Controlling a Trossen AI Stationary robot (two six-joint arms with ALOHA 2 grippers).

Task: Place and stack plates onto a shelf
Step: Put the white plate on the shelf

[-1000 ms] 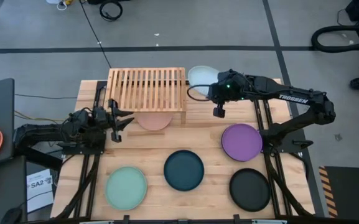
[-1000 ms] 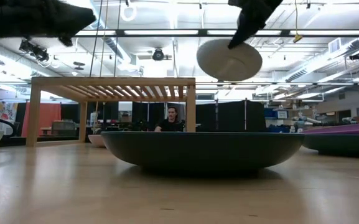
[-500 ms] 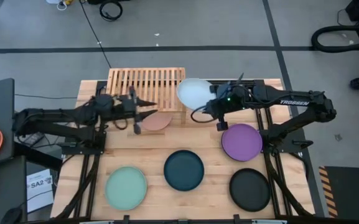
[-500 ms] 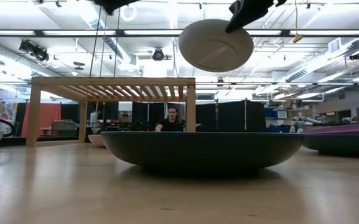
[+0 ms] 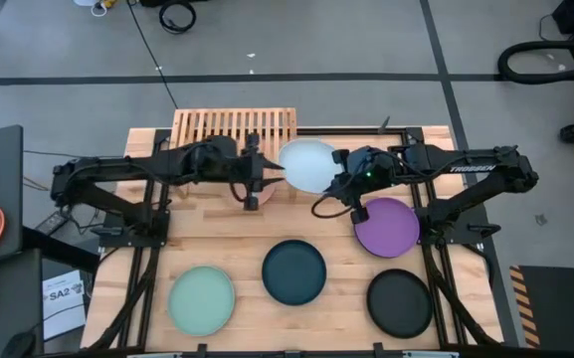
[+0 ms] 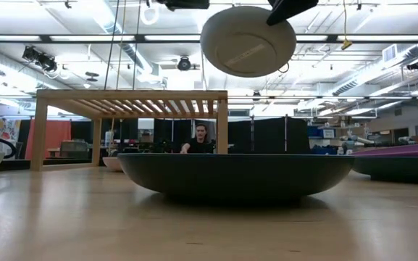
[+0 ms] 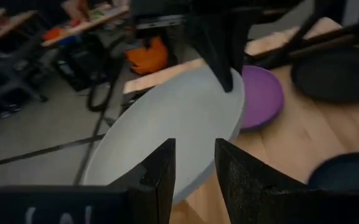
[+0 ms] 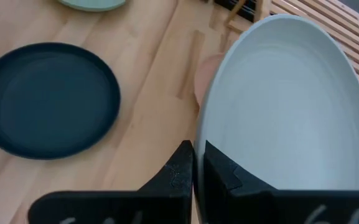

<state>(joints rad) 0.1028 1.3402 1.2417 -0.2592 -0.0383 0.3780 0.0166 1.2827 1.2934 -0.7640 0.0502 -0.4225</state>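
I had both arms stretched toward the table's middle, my right gripper (image 5: 338,183) pinched tight on the pale blue plate (image 5: 308,164), my left gripper (image 5: 267,179) part-open just beside it

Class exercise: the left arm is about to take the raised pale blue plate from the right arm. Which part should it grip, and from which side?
Probably the free rim of the pale blue plate facing the left tool, opposite where the right tool pinches it. The plate is thin and tilted in the air, so only an edge fits between the fingers.
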